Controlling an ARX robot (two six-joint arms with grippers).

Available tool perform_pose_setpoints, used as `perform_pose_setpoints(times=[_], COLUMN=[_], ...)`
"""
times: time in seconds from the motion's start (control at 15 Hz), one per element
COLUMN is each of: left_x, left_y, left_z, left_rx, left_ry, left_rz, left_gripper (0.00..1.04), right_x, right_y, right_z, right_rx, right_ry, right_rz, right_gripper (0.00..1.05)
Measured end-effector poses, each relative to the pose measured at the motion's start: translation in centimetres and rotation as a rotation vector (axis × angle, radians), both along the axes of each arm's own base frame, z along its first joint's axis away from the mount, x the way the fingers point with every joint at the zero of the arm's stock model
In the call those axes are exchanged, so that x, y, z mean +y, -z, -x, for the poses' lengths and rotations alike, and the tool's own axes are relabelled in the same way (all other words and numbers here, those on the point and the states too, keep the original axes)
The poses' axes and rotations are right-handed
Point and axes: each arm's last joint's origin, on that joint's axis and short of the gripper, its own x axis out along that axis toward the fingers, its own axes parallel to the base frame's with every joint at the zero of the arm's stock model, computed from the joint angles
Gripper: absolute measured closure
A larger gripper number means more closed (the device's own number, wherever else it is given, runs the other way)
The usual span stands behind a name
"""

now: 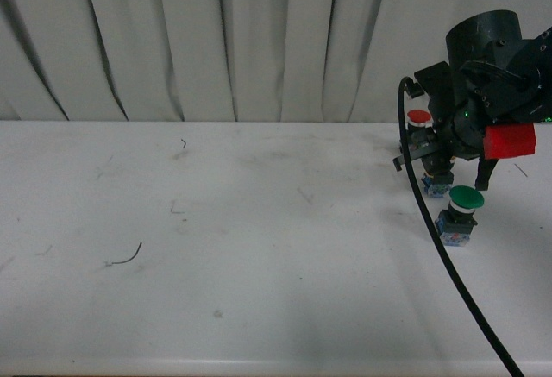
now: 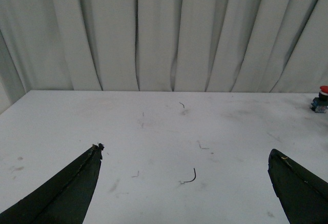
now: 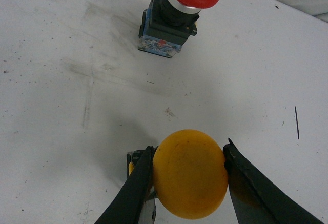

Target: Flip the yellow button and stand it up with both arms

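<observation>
In the right wrist view my right gripper point(image 3: 188, 149) is shut on the yellow button point(image 3: 189, 175). Its black fingers point(image 3: 136, 188) press both sides of the round yellow-orange cap, which faces the camera and hides most of the base. In the front view the right arm point(image 1: 483, 75), with its red block point(image 1: 509, 141), stands at the table's far right. Only the button's blue-grey base point(image 1: 436, 186) shows under it there. My left gripper point(image 2: 185, 149) is open and empty over the bare white table point(image 2: 154, 131), far from the buttons. The left arm is out of the front view.
A red-capped button point(image 1: 420, 119) stands just behind the right gripper and also shows in the right wrist view point(image 3: 174, 14). A green-capped button point(image 1: 463, 209) stands close in front of it. A black cable point(image 1: 440, 248) hangs towards the table's front edge. Grey curtains point(image 1: 216, 40) hang behind the table.
</observation>
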Motion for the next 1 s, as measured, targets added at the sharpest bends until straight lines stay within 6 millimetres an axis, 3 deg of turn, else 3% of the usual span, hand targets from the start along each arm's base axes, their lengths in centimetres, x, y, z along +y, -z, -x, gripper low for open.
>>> perform_pose_setpoints(times=[0.13, 0.47, 0.8, 0.93, 1.0], left_x=[0.0, 0.0, 0.0, 0.0, 0.0], left_y=[0.0, 0.0, 0.0, 0.0, 0.0], left_z=[0.0, 0.0, 0.0, 0.0, 0.0], left_rx=[0.000, 0.000, 0.000, 0.000, 0.000], left_ry=[0.000, 0.000, 0.000, 0.000, 0.000], left_rz=[0.000, 0.000, 0.000, 0.000, 0.000], left_gripper=[0.07, 0.07, 0.07, 0.07, 0.07], right_x=[0.0, -0.2, -0.1, -0.2, -0.4], right_y=[0.0, 0.3, 0.0, -1.9, -4.2], right_z=[0.0, 0.0, -0.1, 0.1, 0.5], right_rx=[0.003, 0.009, 0.003, -0.051, -0.116], right_ry=[-0.003, 0.001, -0.010, -0.029, -0.046], right_rz=[0.003, 0.003, -0.044, -0.111, -0.152], right_gripper=[0.68, 0.08, 0.06, 0.06, 0.06])
